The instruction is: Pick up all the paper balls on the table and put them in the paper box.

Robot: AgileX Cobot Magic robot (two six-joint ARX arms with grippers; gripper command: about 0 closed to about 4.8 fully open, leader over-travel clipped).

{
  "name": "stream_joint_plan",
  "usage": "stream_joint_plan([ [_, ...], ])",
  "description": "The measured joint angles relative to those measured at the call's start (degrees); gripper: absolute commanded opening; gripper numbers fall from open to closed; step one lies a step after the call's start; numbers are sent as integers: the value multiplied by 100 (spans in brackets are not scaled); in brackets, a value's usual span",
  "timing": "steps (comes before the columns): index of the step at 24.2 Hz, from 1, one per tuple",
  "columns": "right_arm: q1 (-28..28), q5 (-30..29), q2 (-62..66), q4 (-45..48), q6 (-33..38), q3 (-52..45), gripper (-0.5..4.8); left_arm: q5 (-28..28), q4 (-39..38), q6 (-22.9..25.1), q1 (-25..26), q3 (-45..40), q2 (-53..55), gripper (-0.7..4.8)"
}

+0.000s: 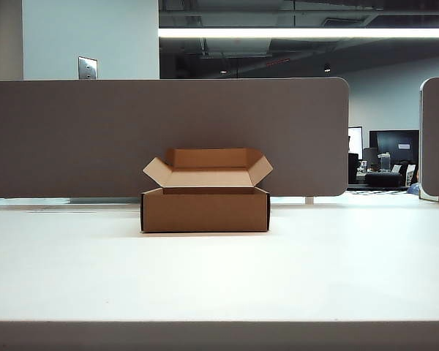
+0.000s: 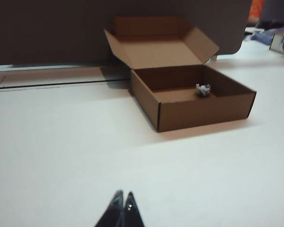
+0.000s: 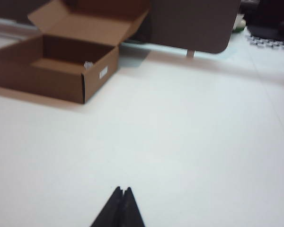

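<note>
The brown paper box (image 1: 205, 210) stands open on the white table (image 1: 219, 278), its flaps spread, in front of the grey partition. One paper ball (image 2: 203, 90) lies inside the box (image 2: 189, 101) near its far corner. A white scrap of paper ball (image 3: 88, 65) peeks over the box (image 3: 52, 71) wall in the right wrist view. My left gripper (image 2: 123, 194) is shut and empty, well back from the box over bare table. My right gripper (image 3: 122, 189) is also shut and empty, far from the box. Neither gripper shows in the exterior view.
A grey-brown partition panel (image 1: 168, 135) runs behind the box, with a second panel (image 1: 437, 139) at the far right. The table's pale front edge (image 1: 219, 335) lies close to the camera.
</note>
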Motion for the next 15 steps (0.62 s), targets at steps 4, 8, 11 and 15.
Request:
stream_joint_plan([
  [4,0,-2,-2,28,-2,-2,13,-245,-31,96,-2,2,2,-5],
  [8,2,-4,-2,28,-2,-2,13,-719,-105,96,0,2,2,-5],
  [11,2,-4,-2,28,-2,-2,13,-721,-157,96,-2,2,2,-5],
  [15,2,-4,-2,28,-2,-2,13,-721,-162,96,-4,2,2,-5],
])
